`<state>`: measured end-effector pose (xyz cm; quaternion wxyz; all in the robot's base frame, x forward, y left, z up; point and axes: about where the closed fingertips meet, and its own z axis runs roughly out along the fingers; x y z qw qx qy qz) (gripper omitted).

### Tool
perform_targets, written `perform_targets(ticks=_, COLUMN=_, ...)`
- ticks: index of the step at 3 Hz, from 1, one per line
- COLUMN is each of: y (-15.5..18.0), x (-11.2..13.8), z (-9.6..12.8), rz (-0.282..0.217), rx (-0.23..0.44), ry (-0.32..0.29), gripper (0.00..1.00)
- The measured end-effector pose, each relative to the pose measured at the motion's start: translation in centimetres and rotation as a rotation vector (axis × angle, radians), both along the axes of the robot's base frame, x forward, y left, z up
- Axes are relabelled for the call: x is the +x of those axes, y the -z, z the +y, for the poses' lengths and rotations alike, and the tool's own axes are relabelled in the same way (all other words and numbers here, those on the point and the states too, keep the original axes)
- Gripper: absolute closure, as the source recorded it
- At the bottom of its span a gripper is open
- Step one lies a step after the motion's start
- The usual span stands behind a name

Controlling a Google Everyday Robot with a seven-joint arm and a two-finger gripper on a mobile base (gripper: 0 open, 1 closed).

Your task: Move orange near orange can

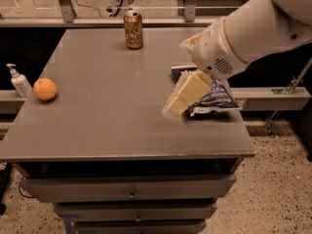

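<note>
My cream-coloured gripper (173, 108) hangs tilted over the right part of the flat grey table (107, 116), beside a crinkled dark blue chip bag (217, 97). The gripper is spread wide open. The small round orange fruit (45, 88) sits near the table's left edge, well apart from me and from the upright orange-gold aluminium can (133, 29) at the far edge.

Dim warm light; pincer (174, 108) over table (107, 111)

Single high view, angled down over table (112, 96) front, tool (174, 109) centre-right
</note>
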<state>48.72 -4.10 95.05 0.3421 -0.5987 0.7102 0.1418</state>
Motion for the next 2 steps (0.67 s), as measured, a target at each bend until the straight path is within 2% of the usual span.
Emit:
perform_targets(ticks=1, y=1.8, x=0.7, z=3.0, rz=0.015, rx=0.11, ry=-0.029, gripper=0.0)
perform_targets(ticks=2, y=2.6, x=3.3, z=8.9, rz=0.001, rx=0.279, ry=-0.058, gripper=0.0)
